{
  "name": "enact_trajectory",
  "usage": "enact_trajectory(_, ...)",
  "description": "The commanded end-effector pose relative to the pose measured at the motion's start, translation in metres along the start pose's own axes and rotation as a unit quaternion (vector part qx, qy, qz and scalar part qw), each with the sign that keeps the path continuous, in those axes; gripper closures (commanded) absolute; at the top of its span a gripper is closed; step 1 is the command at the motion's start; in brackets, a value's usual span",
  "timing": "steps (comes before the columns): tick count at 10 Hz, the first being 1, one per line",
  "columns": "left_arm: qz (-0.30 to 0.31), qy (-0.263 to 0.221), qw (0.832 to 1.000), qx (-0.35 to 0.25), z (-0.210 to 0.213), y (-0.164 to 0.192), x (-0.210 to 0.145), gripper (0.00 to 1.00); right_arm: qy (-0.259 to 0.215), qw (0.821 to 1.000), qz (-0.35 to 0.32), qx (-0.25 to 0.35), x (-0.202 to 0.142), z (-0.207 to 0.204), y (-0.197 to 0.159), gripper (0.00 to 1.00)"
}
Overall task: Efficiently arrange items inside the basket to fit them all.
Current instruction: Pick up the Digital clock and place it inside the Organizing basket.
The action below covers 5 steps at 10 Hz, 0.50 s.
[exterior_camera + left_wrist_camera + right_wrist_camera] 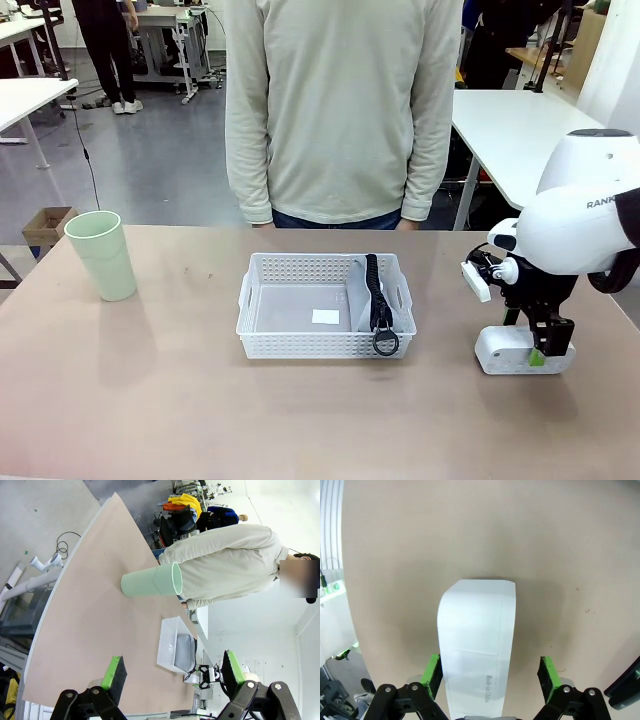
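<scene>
My left gripper (172, 670) hangs high over the left end of the table (200, 400) with its jaws spread wide and nothing between the green pads (114, 672); ahead of it, toward the table's left, the pale green cup (100, 255) stands upright on its own, mouth up, well apart from everything else. Near the middle sits the white basket (300, 345), long side facing me; its left part is bare but for a small white patch on the floor (326, 316); the grey pouch (360, 295) lies at the basket's right end, leaning against the short wall, and its black strap (377, 290) runs over it with the ring hanging over the front rim. A person in a pale sweater (340, 100) stands at the far edge behind the basket. To the right, outside the basket, the white box device (505, 350) lies flat on the table; my right gripper (540, 355) is lowered over it, jaws fully apart and straddling it; from the wrist, one pad (432, 675) sits just beside the device's side and the other pad (545, 677) stands clear of it; nothing is clamped.
</scene>
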<state>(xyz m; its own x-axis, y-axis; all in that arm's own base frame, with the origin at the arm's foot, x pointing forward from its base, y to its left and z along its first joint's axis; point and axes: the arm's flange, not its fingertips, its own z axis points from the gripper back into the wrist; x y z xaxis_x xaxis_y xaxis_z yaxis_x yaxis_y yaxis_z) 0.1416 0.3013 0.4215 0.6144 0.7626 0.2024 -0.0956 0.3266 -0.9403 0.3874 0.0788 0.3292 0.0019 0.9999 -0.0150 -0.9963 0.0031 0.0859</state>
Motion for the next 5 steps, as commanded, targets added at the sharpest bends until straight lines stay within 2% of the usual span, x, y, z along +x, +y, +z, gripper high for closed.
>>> enact_trajectory(1,-0.011,-0.004,1.000,-0.010,0.0014,-0.0005,0.0003,0.00,0.018,1.000,-0.009,-0.016,-0.0172,-0.0367,0.0578,0.00)
enact_trajectory(5,-0.011,-0.004,1.000,-0.010,0.0014,-0.0005,0.0003,0.00,0.011,1.000,0.002,-0.008,-0.0169,-0.0368,0.0570,0.00)
